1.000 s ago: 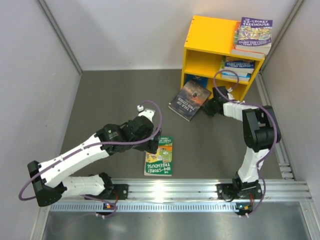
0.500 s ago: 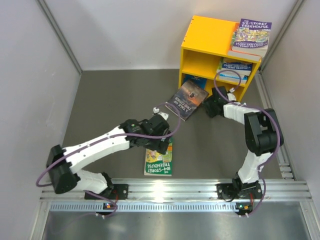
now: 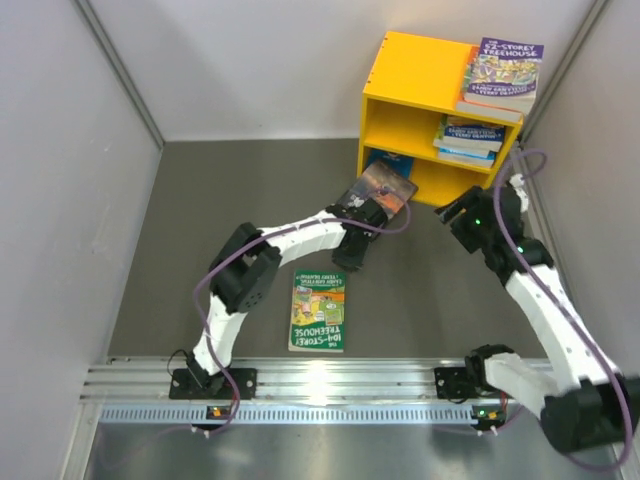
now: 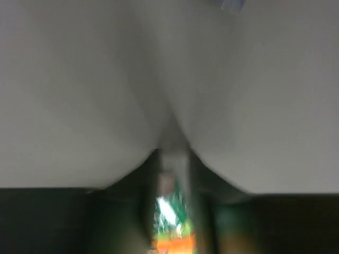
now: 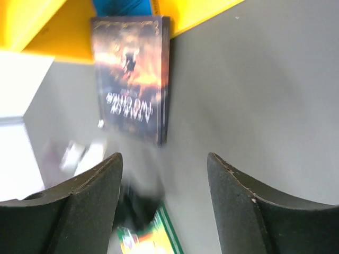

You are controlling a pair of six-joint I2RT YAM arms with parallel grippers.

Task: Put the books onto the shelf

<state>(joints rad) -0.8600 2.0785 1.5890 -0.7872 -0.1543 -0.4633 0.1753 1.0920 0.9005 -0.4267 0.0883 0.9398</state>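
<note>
Though the left wrist view is smeared with blur, the left claw (image 3: 366, 210) is mostly closed; whether it is still closing cannot be told. From above it is seen at the near edge of the dark-covered book (image 3: 383, 187), and whether the book is touched cannot be told. The right claw (image 5: 164, 159) is shown with its fingers (image 5: 79, 206) spread wide and nothing between them, held off to the book's right and apart from it. The dark-covered book is laid with its far edge at the mouth of the lower compartment of the yellow shelf (image 3: 415, 70), where a blue book (image 3: 390, 160) is lodged. A stack of books (image 3: 470, 138) is held in the upper compartment, and a purple book (image 3: 505, 70) is laid on the shelf's top. A green book (image 3: 318, 310) is seen flat on the counter (image 3: 200, 200), nearer the arm bases.
</note>
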